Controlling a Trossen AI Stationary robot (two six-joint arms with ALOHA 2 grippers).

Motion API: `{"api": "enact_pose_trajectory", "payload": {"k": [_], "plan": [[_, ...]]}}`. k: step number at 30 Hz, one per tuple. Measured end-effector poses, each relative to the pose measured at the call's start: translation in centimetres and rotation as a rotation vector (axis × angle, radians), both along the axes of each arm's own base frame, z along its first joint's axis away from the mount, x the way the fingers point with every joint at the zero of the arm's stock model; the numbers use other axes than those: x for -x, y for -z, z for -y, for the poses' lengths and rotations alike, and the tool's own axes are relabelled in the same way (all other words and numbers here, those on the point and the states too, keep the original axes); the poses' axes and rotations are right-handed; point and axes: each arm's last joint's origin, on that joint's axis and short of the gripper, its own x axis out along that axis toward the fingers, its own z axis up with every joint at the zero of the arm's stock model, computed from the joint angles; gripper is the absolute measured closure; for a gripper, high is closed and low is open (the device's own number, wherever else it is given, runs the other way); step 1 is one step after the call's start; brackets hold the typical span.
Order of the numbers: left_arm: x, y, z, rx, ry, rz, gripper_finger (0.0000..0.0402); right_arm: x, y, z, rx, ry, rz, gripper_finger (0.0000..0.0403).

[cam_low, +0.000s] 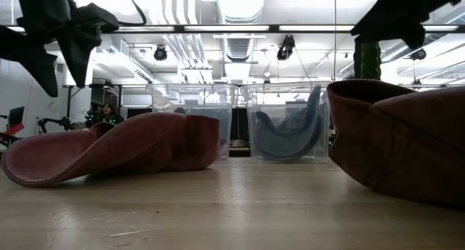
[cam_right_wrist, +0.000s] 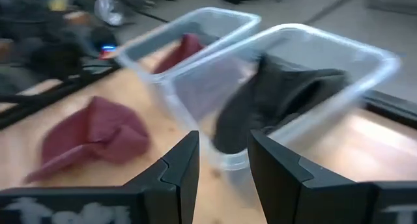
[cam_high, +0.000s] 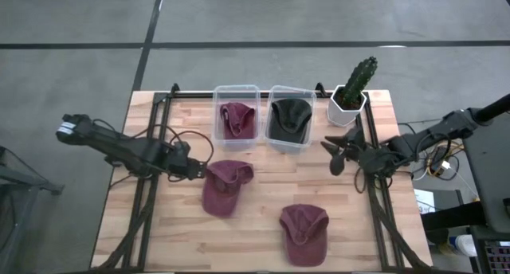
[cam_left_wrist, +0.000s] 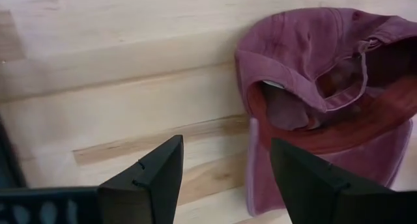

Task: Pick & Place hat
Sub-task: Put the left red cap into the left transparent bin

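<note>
We see the left gripper (cam_high: 194, 167) hovering just beside the crown edge of a maroon hat (cam_high: 225, 186) that lies on the wooden table (cam_high: 263, 242) in front of the bins; its fingers (cam_left_wrist: 146, 178) are about half open and hold nothing. A second maroon hat (cam_high: 304, 231) lies nearer the front edge, well apart from the first. Behind them stand two clear bins side by side: the left bin (cam_high: 237, 91) holds a maroon hat, the right bin (cam_high: 291, 93) a dark hat. The right gripper (cam_high: 335, 154) hangs just beside the right bin, its fingers parted a little and empty. A potted cactus (cam_high: 352, 91) stands at the back right corner.
</note>
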Motion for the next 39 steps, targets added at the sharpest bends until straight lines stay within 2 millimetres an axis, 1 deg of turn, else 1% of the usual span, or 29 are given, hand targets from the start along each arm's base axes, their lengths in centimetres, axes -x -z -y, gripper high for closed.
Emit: {"api": "enact_pose_trajectory", "payload": {"k": [4,7,13,18,21,26,34,39], "plan": [[-1.1,0.5,0.3,0.007,0.002,0.017,0.0181,0.4,1.3,0.0,-0.01,-0.116,0.102,0.028],[-1.8,1.0,0.6,0.014,0.007,0.004,0.0181,0.8,2.3,0.1,-0.026,-0.169,0.175,0.028],[-2.3,1.9,1.1,0.045,0.011,-0.059,0.0181,1.7,4.3,0.4,-0.082,-0.165,0.244,0.028],[-2.6,2.4,1.6,0.054,-0.01,-0.084,0.0181,2.2,5.3,0.6,-0.115,-0.157,0.263,0.028],[-2.9,2.6,1.7,0.052,-0.02,-0.078,0.0181,2.3,5.7,0.7,-0.115,-0.156,0.264,0.028],[-3.7,2.9,1.7,-0.025,-0.045,-0.016,0.0181,2.4,6.0,0.7,-0.109,-0.171,0.256,0.028],[-4.3,3.7,1.7,-0.096,-0.056,-0.035,0.0181,2.4,6.5,0.6,-0.132,-0.204,0.247,0.028],[-4.8,4.5,1.4,-0.215,-0.082,-0.043,0.0181,2.4,6.6,0.6,-0.149,-0.2,0.254,0.028]]}}
